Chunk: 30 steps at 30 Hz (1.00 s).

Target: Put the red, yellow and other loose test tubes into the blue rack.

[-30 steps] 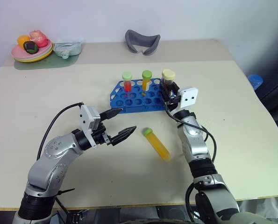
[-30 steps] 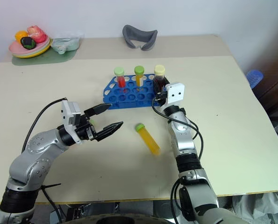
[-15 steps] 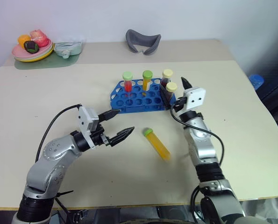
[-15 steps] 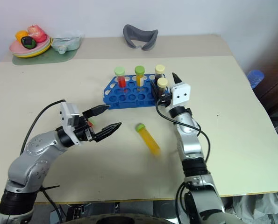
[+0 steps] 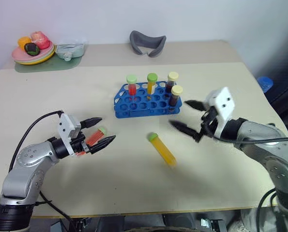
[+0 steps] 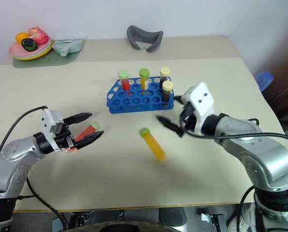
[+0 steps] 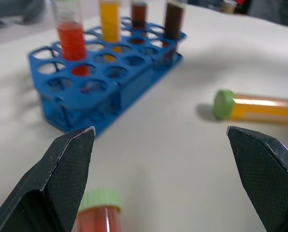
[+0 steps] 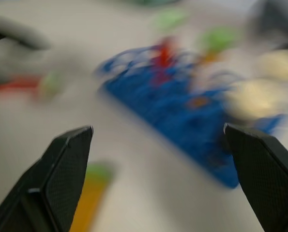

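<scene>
Blue rack (image 5: 146, 101) holding four capped tubes, yellow tube (image 5: 162, 149) lying loose

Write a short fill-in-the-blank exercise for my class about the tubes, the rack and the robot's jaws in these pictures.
1. The blue rack holds ____ upright tubes.
2. The yellow tube lying on the table has a ____ cap.
3. The red tube lies between the open jaws of the ____ gripper.
4. The right gripper has its jaws ____.

Missing words: four; green; left; open
</scene>
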### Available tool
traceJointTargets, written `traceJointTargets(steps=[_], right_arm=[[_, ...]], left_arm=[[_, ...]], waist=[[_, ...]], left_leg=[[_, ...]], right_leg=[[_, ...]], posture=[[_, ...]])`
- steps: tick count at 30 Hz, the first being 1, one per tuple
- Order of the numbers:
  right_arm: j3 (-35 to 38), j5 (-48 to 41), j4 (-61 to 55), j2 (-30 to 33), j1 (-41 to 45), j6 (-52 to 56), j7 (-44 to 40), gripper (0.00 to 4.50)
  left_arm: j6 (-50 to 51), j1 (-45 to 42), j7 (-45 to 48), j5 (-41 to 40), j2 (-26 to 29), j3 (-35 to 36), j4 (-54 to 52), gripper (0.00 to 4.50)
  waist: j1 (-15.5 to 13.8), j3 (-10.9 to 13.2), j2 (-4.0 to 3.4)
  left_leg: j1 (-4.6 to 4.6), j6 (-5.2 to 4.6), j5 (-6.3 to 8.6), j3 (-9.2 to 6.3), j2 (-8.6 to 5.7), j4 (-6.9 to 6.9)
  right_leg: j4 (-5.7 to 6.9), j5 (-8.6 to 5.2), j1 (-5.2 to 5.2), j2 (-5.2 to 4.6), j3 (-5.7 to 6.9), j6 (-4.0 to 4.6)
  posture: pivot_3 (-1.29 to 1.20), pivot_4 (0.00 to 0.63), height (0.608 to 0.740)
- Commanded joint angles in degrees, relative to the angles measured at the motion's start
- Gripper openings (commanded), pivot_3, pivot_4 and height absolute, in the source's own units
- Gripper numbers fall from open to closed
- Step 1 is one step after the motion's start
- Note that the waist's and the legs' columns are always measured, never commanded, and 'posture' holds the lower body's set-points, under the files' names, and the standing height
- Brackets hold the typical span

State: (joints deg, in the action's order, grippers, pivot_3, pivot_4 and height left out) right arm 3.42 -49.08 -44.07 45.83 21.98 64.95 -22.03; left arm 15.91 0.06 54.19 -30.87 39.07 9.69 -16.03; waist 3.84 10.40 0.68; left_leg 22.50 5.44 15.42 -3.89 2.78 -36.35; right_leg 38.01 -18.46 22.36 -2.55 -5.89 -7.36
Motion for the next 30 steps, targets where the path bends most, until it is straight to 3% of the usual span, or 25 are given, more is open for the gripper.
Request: traceJointTargets(steps=[1, 4, 12, 19, 30], right_arm=[[1.04, -8.72, 0.32, -5.67, 6.94, 18.21, 7.65, 4.43], [0.14, -14.70, 5.35, -11.07, 11.62, 27.29, 15.58, 4.43], [-7.77, -34.45, 14.87, -10.00, 14.99, 27.55, 41.54, 4.43], [-25.22, -62.08, 20.65, -0.45, 19.76, 9.91, 67.16, 4.43], [-36.69, -63.92, 27.31, -2.80, 24.90, 2.10, 76.01, 4.43]], left_arm=[[-1.11, 0.43, 2.68, 0.02, 0.79, -0.74, -1.23, 4.50], [-1.71, 1.93, 4.38, 0.92, 1.29, -1.92, -2.83, 4.50], [-2.27, 4.74, 5.13, 2.35, 1.53, -3.48, -5.87, 4.50], [0.79, 4.28, 4.76, 0.88, 1.72, -4.72, -9.41, 4.50], [1.93, 4.19, 5.27, 1.49, 1.89, -6.56, -10.60, 4.50]], waist=[[0.13, 0.01, 0.02], [0.06, 0.01, 0.02], [0.07, 0.01, 0.01], [0.21, 0.02, 0.01], [0.13, 0.01, 0.01]], left_leg=[[0.02, 0.00, 0.00, 0.01, 0.00, 0.01], [0.02, 0.00, 0.00, 0.01, 0.00, 0.04], [0.32, 0.00, -0.01, 0.04, 0.00, 0.11], [0.38, 0.00, -0.01, 0.04, 0.03, 0.09], [0.43, 0.00, -0.01, 0.03, 0.04, 0.10]], right_leg=[[-0.01, 0.00, 0.02, -0.01, 0.00, 0.00], [0.01, 0.00, 0.06, 0.00, -0.01, 0.00], [-0.04, 0.00, 0.35, -0.04, -0.01, 0.00], [-0.02, 0.00, 0.41, -0.02, -0.01, 0.00], [-0.01, 0.00, 0.47, 0.00, -0.01, 0.01]], posture=[[0.00, 0.150, 0.740], [0.00, 0.150, 0.740], [0.00, 0.150, 0.740], [0.00, 0.150, 0.740], [0.00, 0.150, 0.740]])
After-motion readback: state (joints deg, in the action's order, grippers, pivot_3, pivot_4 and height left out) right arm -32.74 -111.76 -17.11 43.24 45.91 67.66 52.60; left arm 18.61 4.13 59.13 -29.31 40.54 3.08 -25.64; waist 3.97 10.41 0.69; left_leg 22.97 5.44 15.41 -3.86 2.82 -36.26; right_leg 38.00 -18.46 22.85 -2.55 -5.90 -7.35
